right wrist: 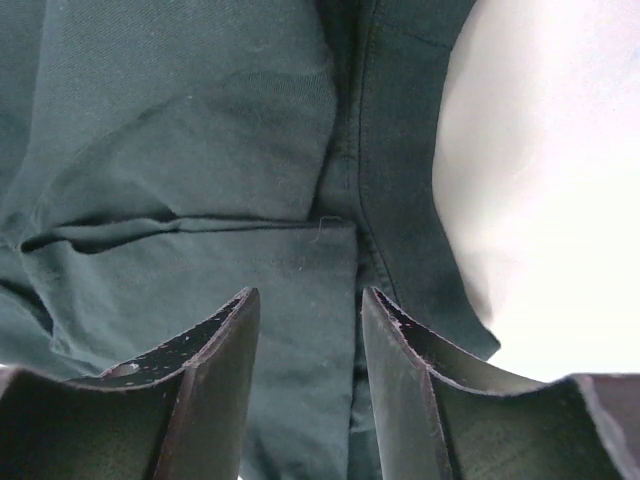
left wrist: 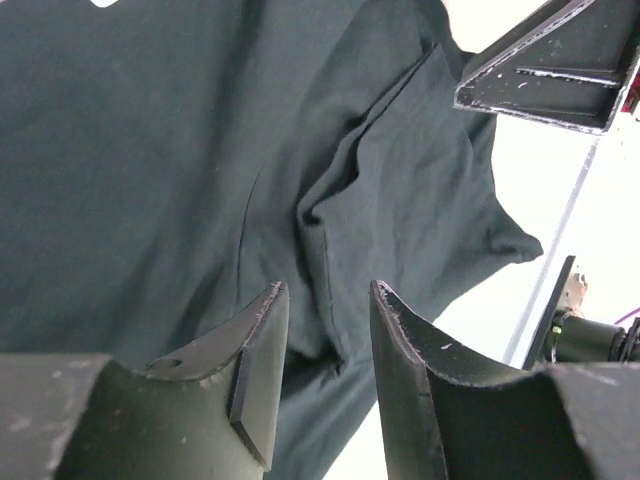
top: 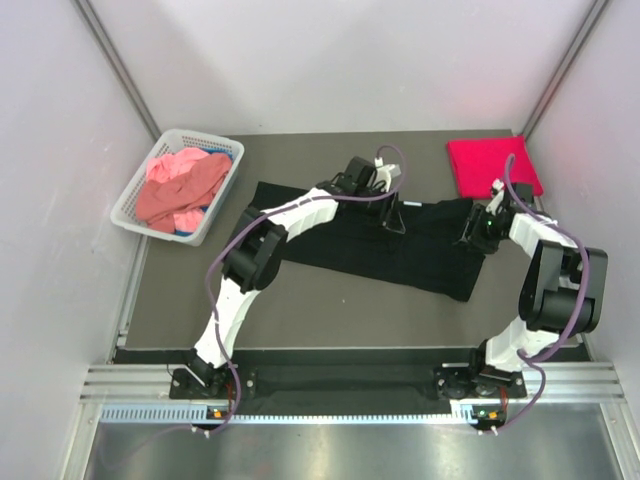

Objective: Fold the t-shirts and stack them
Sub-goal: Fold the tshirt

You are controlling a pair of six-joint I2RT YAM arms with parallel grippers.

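We have the soft black cloth t-shirt (top: 390, 248) spread mid-worktop, slanting from far-left toward the right edge. Our left gripper (top: 390, 215) hovers above the shirt near its far hem, our right gripper (top: 478, 232) at its right end; both wrist views show fingers parted with a cloth fold between them, not yet pinched, presumably to lift that edge for a fold. The fabric is rumpled there. A folded crimson t-shirt (top: 492, 165) waits at the far-right corner.

Both arms reach forward over the table. The left gripper (left wrist: 322, 300) and right gripper (right wrist: 305, 305) point down, fingers slightly parted.
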